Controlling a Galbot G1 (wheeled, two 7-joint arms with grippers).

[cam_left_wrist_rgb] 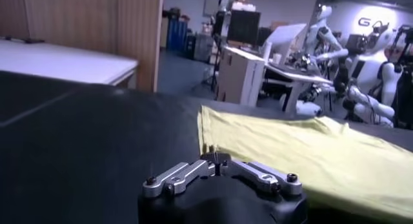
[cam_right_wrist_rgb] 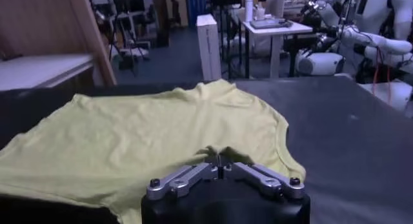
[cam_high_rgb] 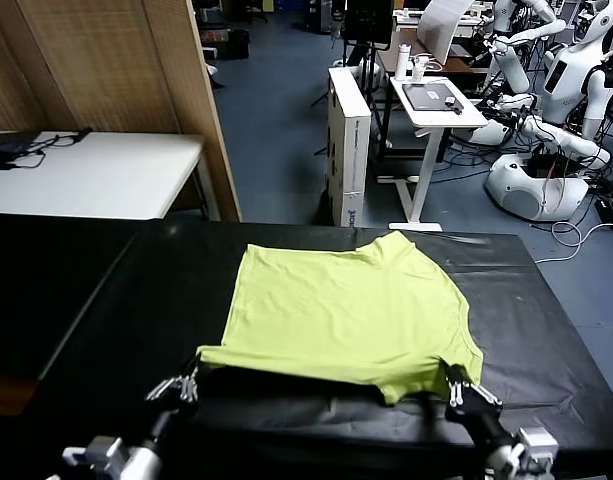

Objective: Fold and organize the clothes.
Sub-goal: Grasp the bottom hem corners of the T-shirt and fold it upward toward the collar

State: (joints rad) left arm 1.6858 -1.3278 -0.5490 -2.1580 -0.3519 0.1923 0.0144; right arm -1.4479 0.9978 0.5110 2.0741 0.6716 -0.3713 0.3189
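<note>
The clothes are one lime yellow-green T-shirt (cam_high_rgb: 346, 310), spread on the black table (cam_high_rgb: 96, 300) with its neck toward the right. Its near edge hangs slightly off the cloth-covered surface, with a shadow beneath. My left gripper (cam_high_rgb: 189, 383) is shut at the near left corner of the T-shirt (cam_left_wrist_rgb: 310, 151), and the left wrist view shows the left gripper (cam_left_wrist_rgb: 216, 159) with the corner running into its tips. My right gripper (cam_high_rgb: 454, 385) is shut on the near right edge. Fabric of the T-shirt (cam_right_wrist_rgb: 148, 135) puckers at the right gripper (cam_right_wrist_rgb: 219, 162).
A white table (cam_high_rgb: 96, 170) stands beyond the black one at the back left, beside a wooden panel (cam_high_rgb: 191, 90). A white desk (cam_high_rgb: 431, 100) and several parked robots (cam_high_rgb: 546, 130) are at the back right. The black table's right edge (cam_high_rgb: 576, 360) is close.
</note>
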